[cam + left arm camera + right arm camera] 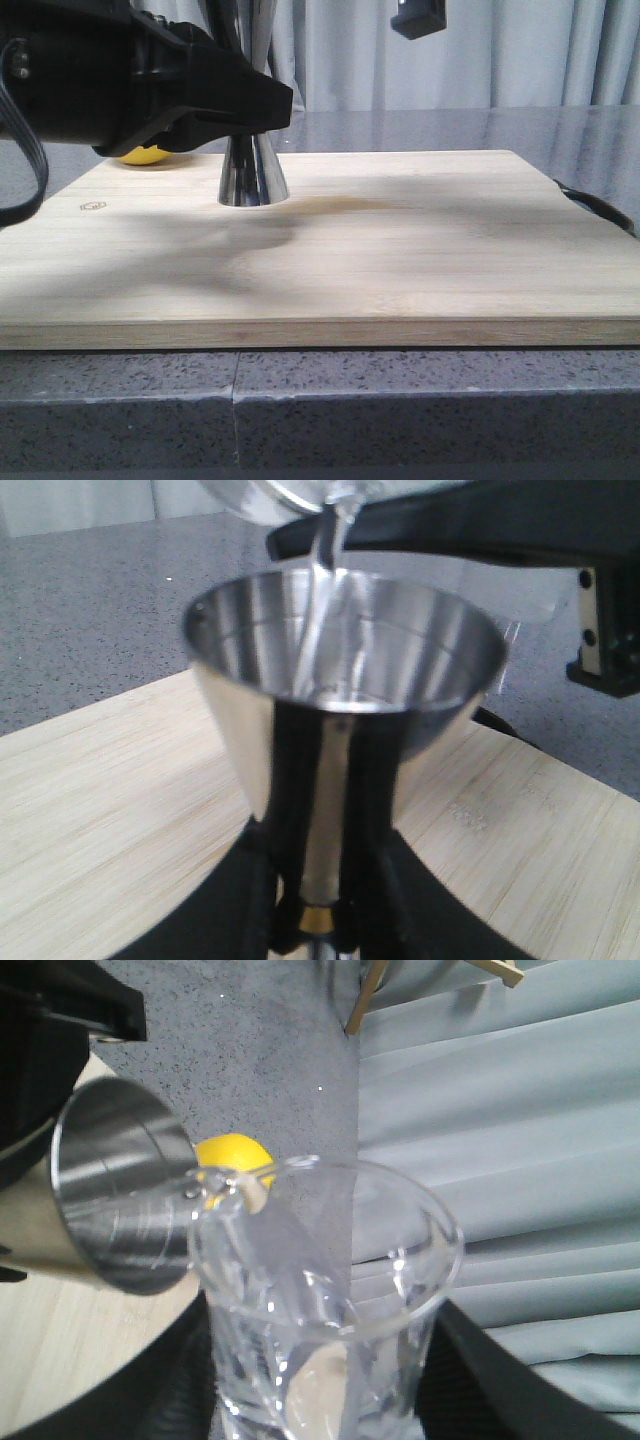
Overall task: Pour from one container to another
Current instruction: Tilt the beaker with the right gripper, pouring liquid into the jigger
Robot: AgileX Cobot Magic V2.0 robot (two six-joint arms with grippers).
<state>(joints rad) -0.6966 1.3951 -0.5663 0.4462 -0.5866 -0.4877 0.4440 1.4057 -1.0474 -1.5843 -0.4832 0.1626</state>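
Glass beaker spout over jigger rim

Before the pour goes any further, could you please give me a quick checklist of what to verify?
1. Jigger gripped at its waist by the left gripper: ok.
2. Jigger held above the board: ok.
3. Beaker held by the right gripper, tilted: ok.
4. Stream landing inside the jigger's cup: ok.
5. Room left in the cup: ok, level is low.
6. Liquid left in the beaker: cannot tell.

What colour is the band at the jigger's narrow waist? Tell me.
Gold, on the steel jigger; the band shows best in the left wrist view.
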